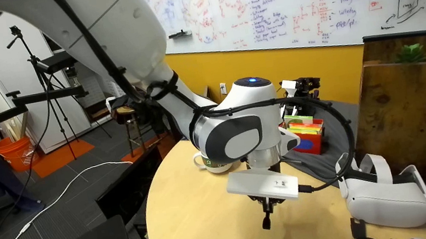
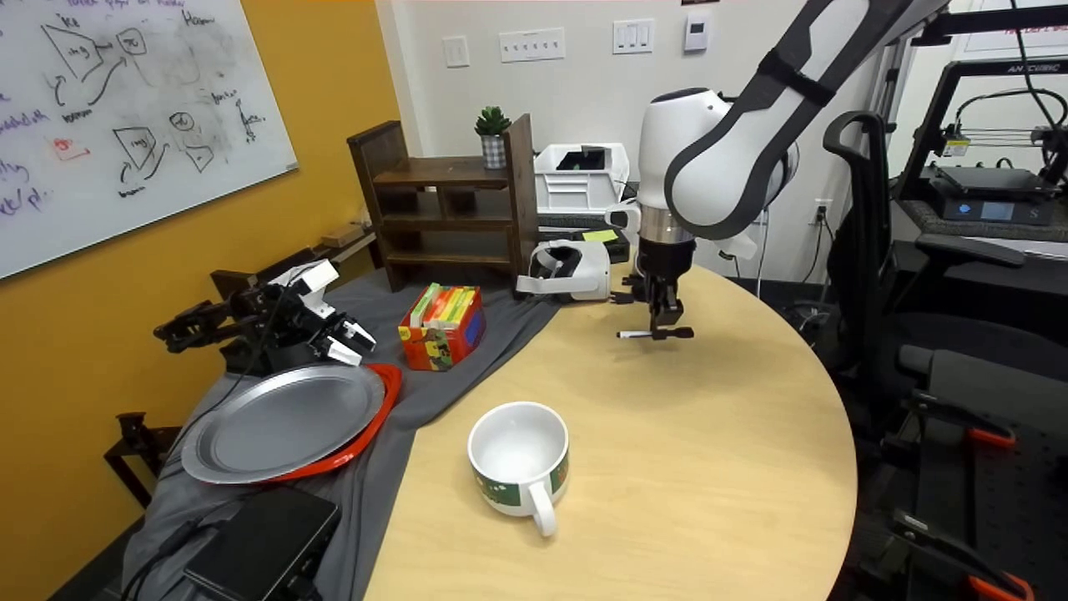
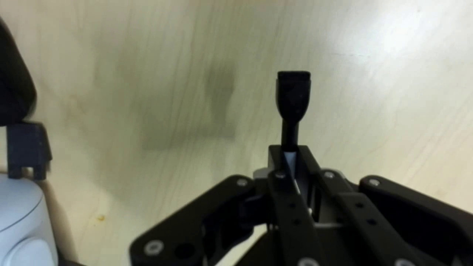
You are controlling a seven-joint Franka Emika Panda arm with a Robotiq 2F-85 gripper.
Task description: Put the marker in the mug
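The marker is a thin black and white stick with a wide dark end. It shows in the wrist view (image 3: pixel 293 96) and in both exterior views (image 1: pixel 266 222) (image 2: pixel 680 333). My gripper (image 3: pixel 290 153) is shut around its middle; the gripper also shows in both exterior views (image 1: pixel 268 204) (image 2: pixel 665 317). The marker lies level in the fingers, above the table, with its shadow on the wood. The white mug (image 2: pixel 519 463) stands upright with its handle toward the camera, well apart from the gripper. In an exterior view the mug (image 1: pixel 217 166) is partly hidden behind the arm. It is out of the wrist view.
A white headset (image 1: pixel 388 203) lies on the table near the gripper, also in the wrist view (image 3: pixel 22 218). A red box (image 2: pixel 442 330), a silver plate (image 2: pixel 284 426) and a black box (image 2: pixel 265 542) lie on grey cloth. A wooden shelf (image 2: pixel 442 175) stands behind.
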